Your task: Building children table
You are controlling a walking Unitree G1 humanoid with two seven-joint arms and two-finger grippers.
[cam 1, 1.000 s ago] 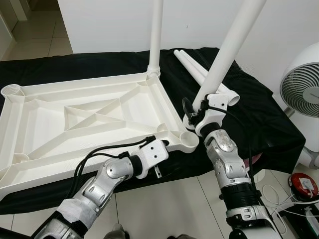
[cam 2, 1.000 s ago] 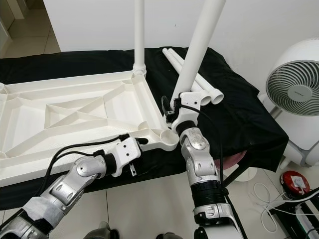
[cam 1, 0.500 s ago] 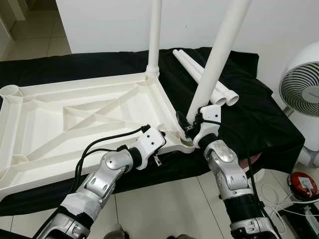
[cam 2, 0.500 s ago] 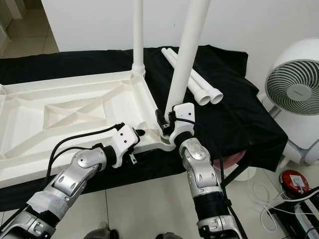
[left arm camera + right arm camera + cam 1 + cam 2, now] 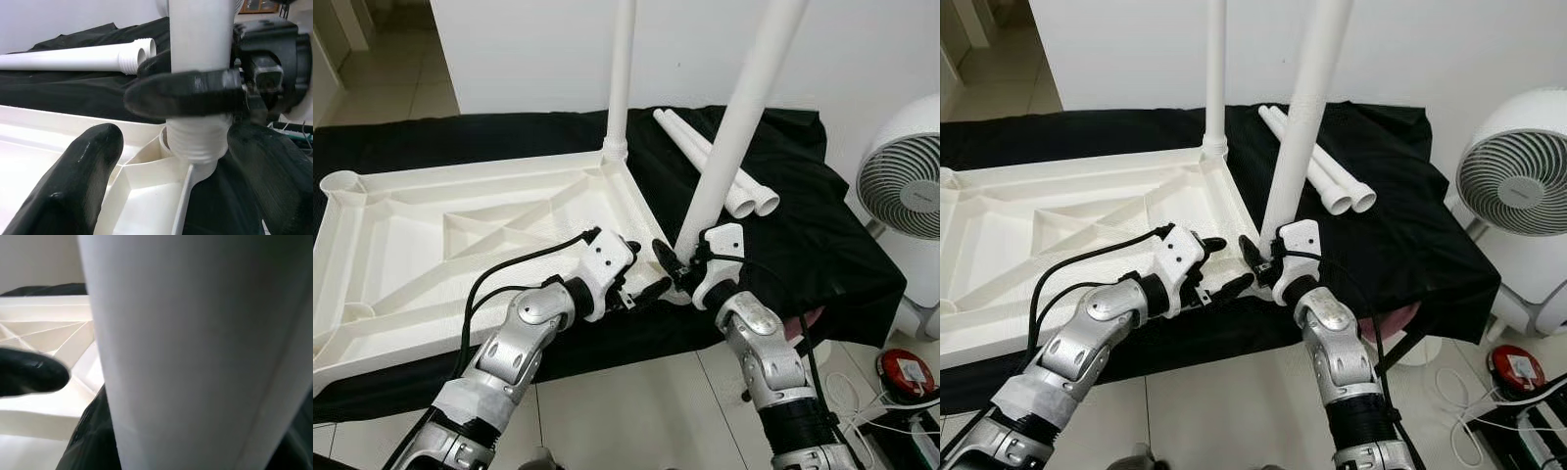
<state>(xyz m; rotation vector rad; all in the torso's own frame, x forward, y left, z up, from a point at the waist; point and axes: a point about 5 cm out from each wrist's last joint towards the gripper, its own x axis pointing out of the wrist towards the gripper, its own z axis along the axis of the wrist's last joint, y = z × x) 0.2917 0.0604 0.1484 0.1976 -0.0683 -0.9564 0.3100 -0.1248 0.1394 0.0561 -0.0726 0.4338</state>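
right hand gripping leg (upright) — corner socket

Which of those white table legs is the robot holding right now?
The leaning leg at the near corner of the tabletop, gripped by the right claw. One leg already stands at the far corner; two others lie on the black cloth.
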